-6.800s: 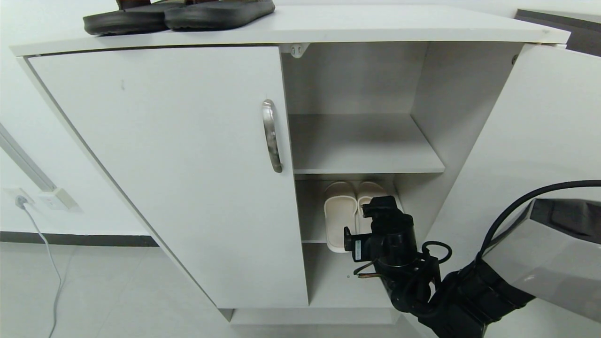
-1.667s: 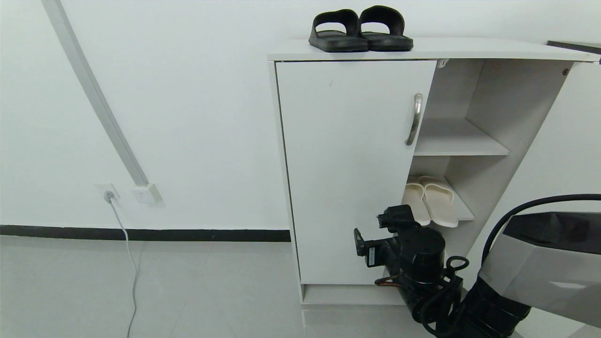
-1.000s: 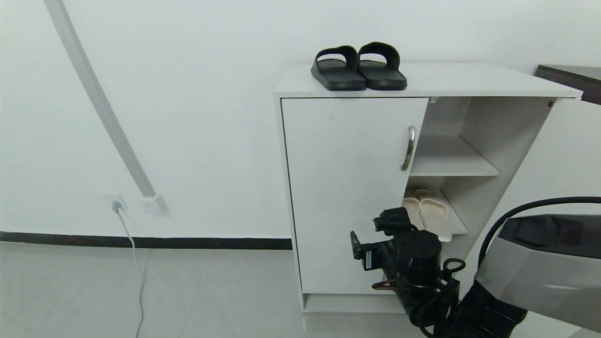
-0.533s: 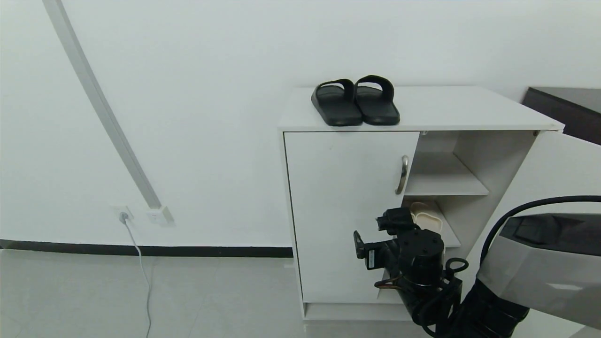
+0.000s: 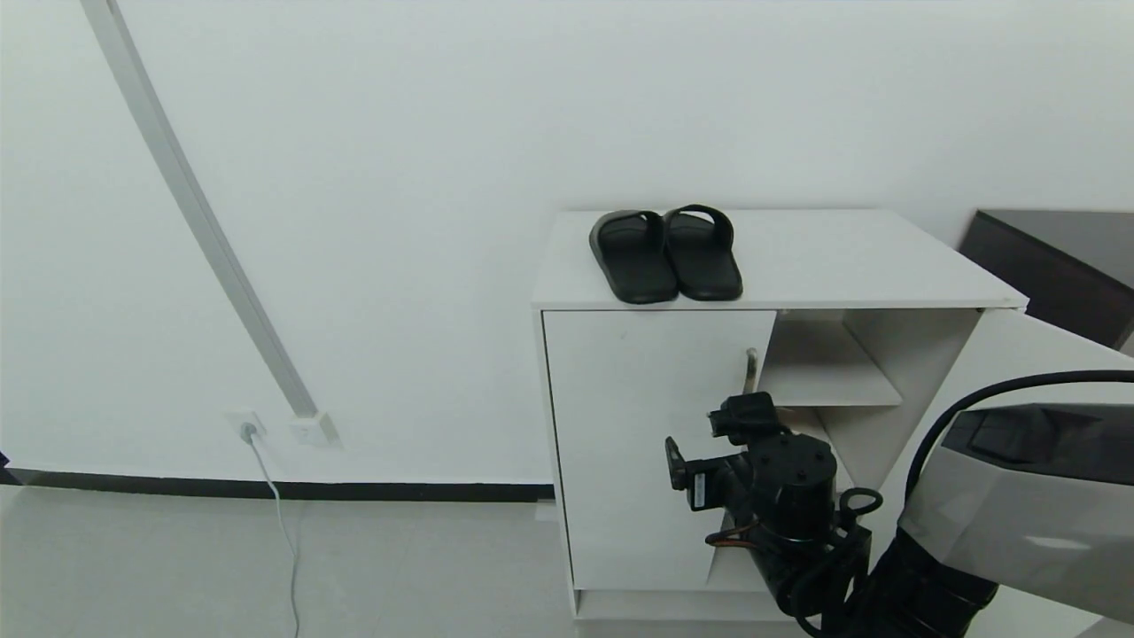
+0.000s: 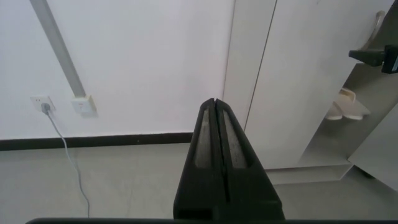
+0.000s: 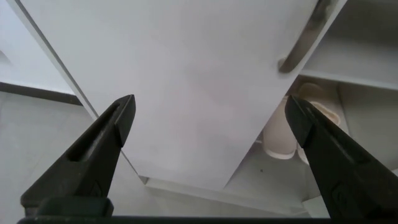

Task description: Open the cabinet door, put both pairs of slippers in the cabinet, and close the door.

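Cabinet [image 5: 824, 261] is in front of me. Nearest, my left end effector [image 6: 214, 112] has its fingers pressed together, and my right end effector [image 7: 209, 106] is spread wide apart before the closed left door [image 5: 638, 425]. Beyond, the right door [image 5: 1019, 354] stands open, with beige slippers [image 6: 348, 106] on a lower shelf inside. Black slippers [image 5: 666, 254] lie side by side on the cabinet's top.

Bright, flat, even light everywhere, no harsh glare. Soft shade inside the open cabinet [image 5: 824, 257] under its top; thin shadow under the black slippers [image 5: 666, 255]. Floor [image 5: 133, 567] has a mild sheen. The wall conduit [image 5: 205, 221] bows from wide-lens distortion.
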Controlling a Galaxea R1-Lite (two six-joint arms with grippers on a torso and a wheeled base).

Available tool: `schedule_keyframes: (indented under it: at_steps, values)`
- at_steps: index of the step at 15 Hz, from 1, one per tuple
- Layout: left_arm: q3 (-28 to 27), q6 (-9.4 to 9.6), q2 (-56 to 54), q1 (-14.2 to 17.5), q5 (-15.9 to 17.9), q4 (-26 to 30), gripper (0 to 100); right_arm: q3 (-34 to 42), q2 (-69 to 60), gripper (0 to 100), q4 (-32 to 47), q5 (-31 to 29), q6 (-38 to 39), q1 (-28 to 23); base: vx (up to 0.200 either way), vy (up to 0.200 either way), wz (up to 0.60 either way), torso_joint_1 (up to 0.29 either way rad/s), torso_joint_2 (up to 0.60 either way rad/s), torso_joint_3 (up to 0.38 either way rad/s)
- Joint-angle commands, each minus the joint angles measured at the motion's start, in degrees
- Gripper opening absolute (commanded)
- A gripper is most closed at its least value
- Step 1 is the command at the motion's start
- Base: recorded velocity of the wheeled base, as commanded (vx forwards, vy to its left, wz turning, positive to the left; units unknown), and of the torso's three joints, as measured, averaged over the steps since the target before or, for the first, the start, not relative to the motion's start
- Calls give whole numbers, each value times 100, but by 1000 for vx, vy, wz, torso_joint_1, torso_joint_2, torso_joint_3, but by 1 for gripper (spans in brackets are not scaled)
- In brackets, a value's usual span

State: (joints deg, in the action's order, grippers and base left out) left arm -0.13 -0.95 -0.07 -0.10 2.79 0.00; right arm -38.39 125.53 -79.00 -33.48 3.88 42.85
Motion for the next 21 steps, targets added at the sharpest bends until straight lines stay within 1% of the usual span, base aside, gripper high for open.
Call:
schedule_keyframes:
  at_steps: [1, 12, 19, 21]
  values:
    - [-4, -2, 7, 1, 2, 0, 0, 7, 7, 100, -2, -1, -1, 4, 0, 0, 0, 212, -525, -315]
    - [5, -2, 7, 1, 2, 0, 0, 16, 68, 100, -11, 34, 17, -31, 0, 0, 0, 242, -562, -324]
    - [5, -2, 7, 1, 2, 0, 0, 42, 33, 100, -142, 43, -1, -119, 0, 0, 0, 181, -399, -217]
    - [5, -2, 7, 1, 2, 0, 0, 42, 42, 100, -151, 43, -10, -145, 0, 0, 0, 63, -142, -71]
